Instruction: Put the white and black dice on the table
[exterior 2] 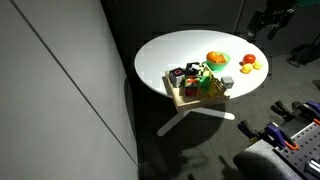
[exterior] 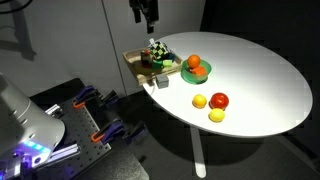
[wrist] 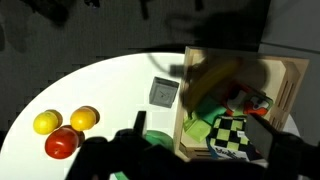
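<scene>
Three loose fruits point(wrist: 62, 143) on table point(wrist: 100, 85), left of fingers: two yellow, one red. One grey block point(wrist: 163, 92) ahead. One dice point(wrist: 238, 132) in tray point(wrist: 290, 80), ahead-right, unheld. Gripper point(exterior: 146, 18) high above tray; fingers fully open.

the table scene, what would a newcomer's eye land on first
The round white table glows against a dark room. At its edge a wooden tray holds a jumble of colourful things, the black-and-white checkered dice among them. Beside it bright colours stand out: orange fruits in a green bowl, and three loose fruits, two yellow and one red, on the bare tabletop.
</scene>
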`<action>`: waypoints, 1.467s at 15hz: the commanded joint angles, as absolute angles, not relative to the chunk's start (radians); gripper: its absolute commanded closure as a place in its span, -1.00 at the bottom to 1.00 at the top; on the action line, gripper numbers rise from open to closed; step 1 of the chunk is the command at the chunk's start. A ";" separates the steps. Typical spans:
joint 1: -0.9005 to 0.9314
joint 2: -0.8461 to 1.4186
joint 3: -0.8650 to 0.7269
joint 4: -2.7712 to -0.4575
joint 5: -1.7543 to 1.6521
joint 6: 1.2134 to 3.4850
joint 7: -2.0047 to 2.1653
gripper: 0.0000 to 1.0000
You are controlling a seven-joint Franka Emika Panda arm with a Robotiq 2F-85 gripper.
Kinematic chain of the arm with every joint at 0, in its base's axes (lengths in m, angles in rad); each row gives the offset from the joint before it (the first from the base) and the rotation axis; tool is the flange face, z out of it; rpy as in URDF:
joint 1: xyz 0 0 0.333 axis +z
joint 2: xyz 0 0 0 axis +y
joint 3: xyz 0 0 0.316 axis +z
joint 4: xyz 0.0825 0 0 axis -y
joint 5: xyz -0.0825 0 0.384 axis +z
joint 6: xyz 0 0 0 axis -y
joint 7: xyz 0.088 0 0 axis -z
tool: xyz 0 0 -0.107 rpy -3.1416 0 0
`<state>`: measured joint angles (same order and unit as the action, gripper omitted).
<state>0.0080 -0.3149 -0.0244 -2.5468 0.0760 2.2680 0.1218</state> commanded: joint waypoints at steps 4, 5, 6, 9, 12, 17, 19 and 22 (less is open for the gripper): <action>0.000 -0.299 -0.012 -2.537 0.088 2.301 0.132 -1.00; 0.002 -0.293 -0.011 -2.534 0.092 2.316 0.132 -1.00; 0.004 -0.280 -0.009 -2.528 0.095 2.337 0.137 -1.00; 0.011 -0.242 -0.003 -2.507 0.108 2.384 0.137 -1.00; 0.021 -0.205 0.005 -2.484 0.131 2.414 0.125 -1.00; 0.047 -0.129 0.021 -2.420 0.174 2.431 0.104 -1.00; 0.053 -0.095 0.030 -2.390 0.172 2.432 0.101 -1.00; 0.061 -0.046 0.044 -2.345 0.159 2.434 0.101 -1.00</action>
<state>0.0549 -0.1033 0.0346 -2.4076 0.1479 2.4341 0.1225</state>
